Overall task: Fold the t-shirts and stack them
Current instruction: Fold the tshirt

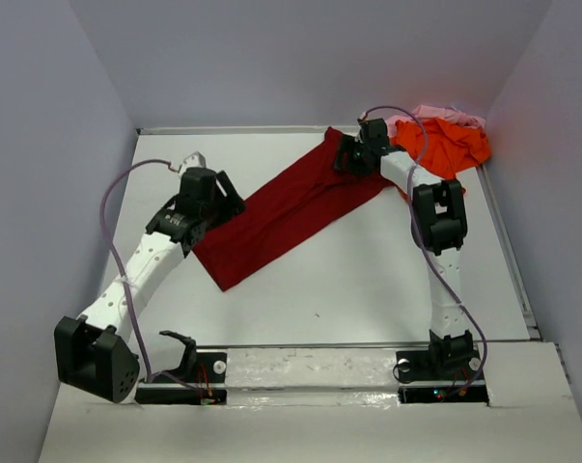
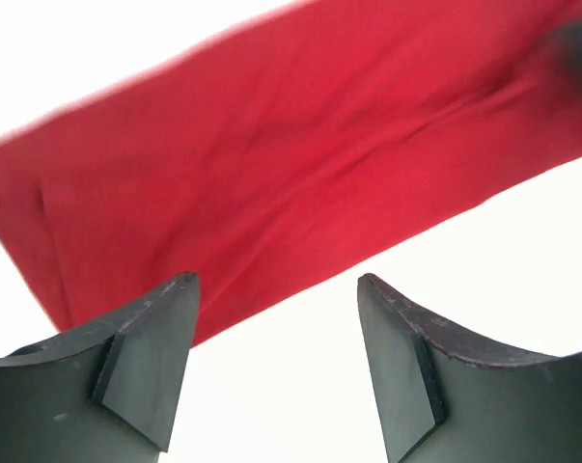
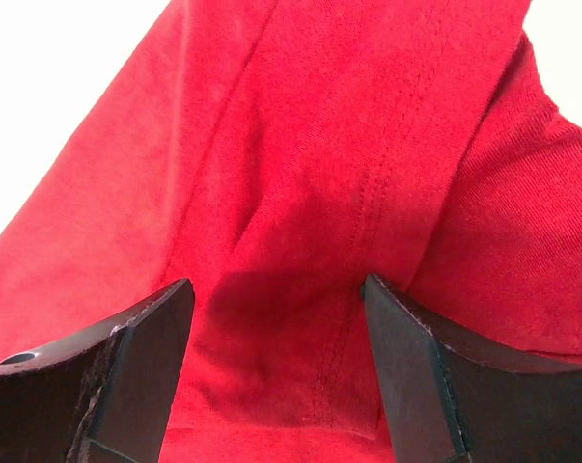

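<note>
The maroon t-shirt (image 1: pixel 291 207) lies on the white table (image 1: pixel 368 280) as a long folded band, running diagonally from beside the left arm toward the far right corner. The left gripper (image 2: pixel 276 286) hovers at its near end, jaws spread, nothing between them. The right gripper (image 3: pixel 276 285) is over the far end, jaws spread wide above a seam; whether its tips touch the cloth I cannot tell. The orange t-shirt (image 1: pixel 450 145) and the pale pink t-shirt (image 1: pixel 430 116) lie bunched in the far right corner.

Soft, even light is filling the top view; the right wall (image 1: pixel 534 101) is staying greyish beside the orange shirt. The table (image 2: pixel 522 251) is blowing out white in the left wrist view, with the far right corner blurring. The right gripper (image 3: pixel 276 287) is shadowing the maroon shirt (image 3: pixel 348 145).
</note>
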